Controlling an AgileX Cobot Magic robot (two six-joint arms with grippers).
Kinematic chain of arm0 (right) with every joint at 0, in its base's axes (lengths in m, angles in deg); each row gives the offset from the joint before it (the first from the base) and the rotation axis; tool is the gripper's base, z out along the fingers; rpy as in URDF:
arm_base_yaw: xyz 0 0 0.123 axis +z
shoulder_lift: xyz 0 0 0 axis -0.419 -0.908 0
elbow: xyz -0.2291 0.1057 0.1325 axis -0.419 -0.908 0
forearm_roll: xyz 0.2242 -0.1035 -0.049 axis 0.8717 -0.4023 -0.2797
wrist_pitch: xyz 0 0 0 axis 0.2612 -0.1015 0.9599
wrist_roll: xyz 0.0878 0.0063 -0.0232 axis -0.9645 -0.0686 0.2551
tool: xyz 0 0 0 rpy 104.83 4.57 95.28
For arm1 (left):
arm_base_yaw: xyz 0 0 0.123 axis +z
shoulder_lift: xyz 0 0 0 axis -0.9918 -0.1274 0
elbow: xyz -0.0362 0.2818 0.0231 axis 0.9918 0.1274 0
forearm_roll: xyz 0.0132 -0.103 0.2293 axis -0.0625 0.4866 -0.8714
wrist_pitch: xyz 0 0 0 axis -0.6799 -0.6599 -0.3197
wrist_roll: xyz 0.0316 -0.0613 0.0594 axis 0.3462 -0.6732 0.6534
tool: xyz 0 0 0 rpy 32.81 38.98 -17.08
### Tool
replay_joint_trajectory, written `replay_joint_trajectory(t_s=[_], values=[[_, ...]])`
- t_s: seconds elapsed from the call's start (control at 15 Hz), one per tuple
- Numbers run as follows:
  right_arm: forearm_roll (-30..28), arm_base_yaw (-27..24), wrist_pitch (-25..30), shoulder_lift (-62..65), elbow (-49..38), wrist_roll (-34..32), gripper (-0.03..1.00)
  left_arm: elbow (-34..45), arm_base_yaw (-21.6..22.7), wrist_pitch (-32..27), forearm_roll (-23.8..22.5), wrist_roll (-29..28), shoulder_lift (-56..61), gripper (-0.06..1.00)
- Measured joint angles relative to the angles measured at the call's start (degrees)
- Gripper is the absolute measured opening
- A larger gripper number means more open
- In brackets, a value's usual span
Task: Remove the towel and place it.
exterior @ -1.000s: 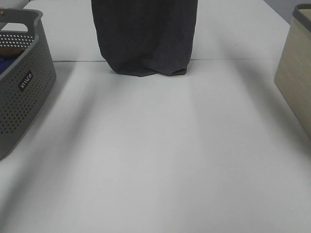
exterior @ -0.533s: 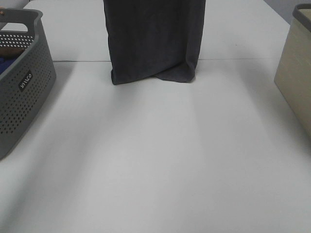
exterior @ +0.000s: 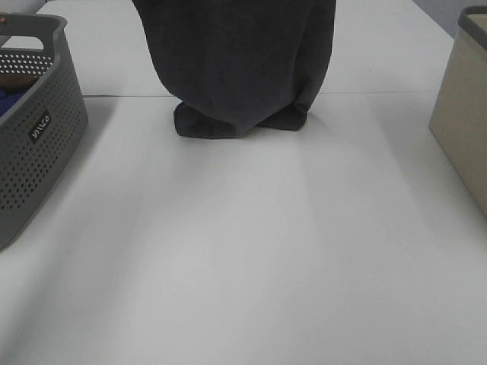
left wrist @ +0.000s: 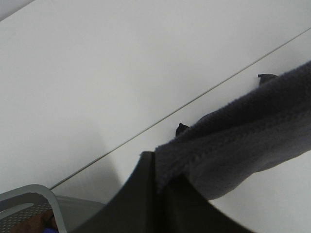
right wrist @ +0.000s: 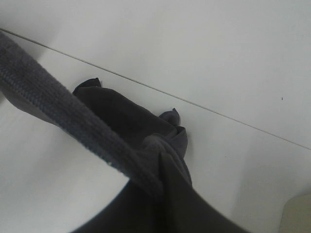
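Note:
The dark charcoal towel [exterior: 236,61] hangs from above the top edge of the high view, and its lower end is bunched on the white table [exterior: 243,251] by the seam line. Neither gripper shows in that view. In the left wrist view my left gripper [left wrist: 156,167] is shut on a top edge of the towel [left wrist: 243,131], which stretches away from it. My right gripper [right wrist: 158,187] is shut on the other top edge of the towel [right wrist: 63,111], with the crumpled lower end [right wrist: 131,116] lying on the table below.
A grey perforated basket [exterior: 34,129] stands at the left edge with something blue inside. A beige bin [exterior: 464,114] stands at the right edge. A seam [exterior: 380,93] runs across the table behind the towel's foot.
The towel has come lower and spread wider at the top. Its bottom edge now folds and piles on the table instead of hanging nearly straight.

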State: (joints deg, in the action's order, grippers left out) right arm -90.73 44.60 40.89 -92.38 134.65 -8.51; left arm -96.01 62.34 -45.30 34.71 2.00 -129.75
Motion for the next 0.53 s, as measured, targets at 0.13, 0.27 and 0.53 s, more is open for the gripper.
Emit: replay_joint_trajectory(t_s=[0.13, 0.27, 0.53], values=[[0.7, 0.0, 0.2, 1.3, -2.1, 0.2, 0.01, 0.6, 0.1, -0.4, 0.5, 0.1, 0.5, 0.0], [1.7, 0.0, 0.1, 4.4, -6.5, 0.2, 0.01, 6.0, 0.1, -0.4, 1.5, 0.2, 4.2, 0.0], [4.4, 0.2, -0.2, 15.8, -20.6, 0.3, 0.01, 33.9, -0.3, 0.6, 7.2, 1.3, 23.9, 0.0]])
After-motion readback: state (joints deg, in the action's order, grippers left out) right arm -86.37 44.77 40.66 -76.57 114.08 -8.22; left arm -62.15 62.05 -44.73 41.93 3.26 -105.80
